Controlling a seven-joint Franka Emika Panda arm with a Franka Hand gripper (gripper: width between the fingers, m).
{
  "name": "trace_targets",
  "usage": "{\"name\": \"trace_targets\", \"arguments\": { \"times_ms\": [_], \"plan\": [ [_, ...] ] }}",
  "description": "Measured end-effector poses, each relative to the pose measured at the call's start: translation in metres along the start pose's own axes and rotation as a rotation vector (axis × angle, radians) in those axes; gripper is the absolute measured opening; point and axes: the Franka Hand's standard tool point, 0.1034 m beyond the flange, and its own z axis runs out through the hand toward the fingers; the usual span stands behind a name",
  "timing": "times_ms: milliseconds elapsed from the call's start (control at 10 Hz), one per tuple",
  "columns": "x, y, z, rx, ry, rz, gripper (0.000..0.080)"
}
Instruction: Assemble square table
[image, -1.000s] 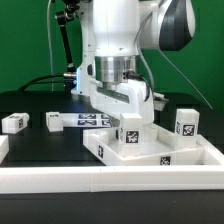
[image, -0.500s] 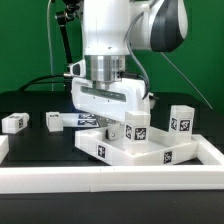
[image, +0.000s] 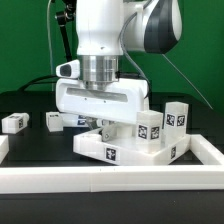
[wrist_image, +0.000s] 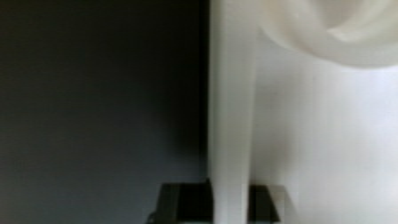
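Far left of frame: one loose leg (image: 12, 122) on the black table (image: 30, 140), with a second leg (image: 52, 120) just to its right. Both are well apart from the action. The marker board (image: 76, 121) lies flat behind them, mostly hidden by the arm.

Centre: the gripper (image: 107, 126) points straight down, clamped on the tabletop (image: 125, 148). The wrist view confirms it: jaws almost closed, only the thin white rim (wrist_image: 231, 120) between the dark pads (wrist_image: 178, 198).

Change: over the last second the tabletop has swung round on the table. The long side that ran out to the right edge has pulled in, and a corner now faces lower centre. The wrist has turned with it, hand now broadside to me. This looks like a repositioning step, squaring the tabletop up before the next leg goes in. Two legs look fitted already, so it is partway through the task.

Right of centre: a tagged block (image: 148, 127), likely a third leg, upright on the tabletop. Further right, a fourth leg (image: 175, 116) stands on the tabletop near its far edge.

Along the bottom: the white border rail (image: 110, 178).
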Motion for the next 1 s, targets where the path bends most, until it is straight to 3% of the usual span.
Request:
{"name": "trace_targets", "arguments": {
  "times_ms": [100,700,1000],
  "plan": [
    [0.0,-0.005,0.0,-0.005,0.002,-0.098,0.0048],
    [0.004,-0.001,0.0,-0.018,0.001,-0.435,0.0048],
    [0.019,-0.018,-0.001,-0.026,0.021,-0.655,0.0048]
  ]
}}
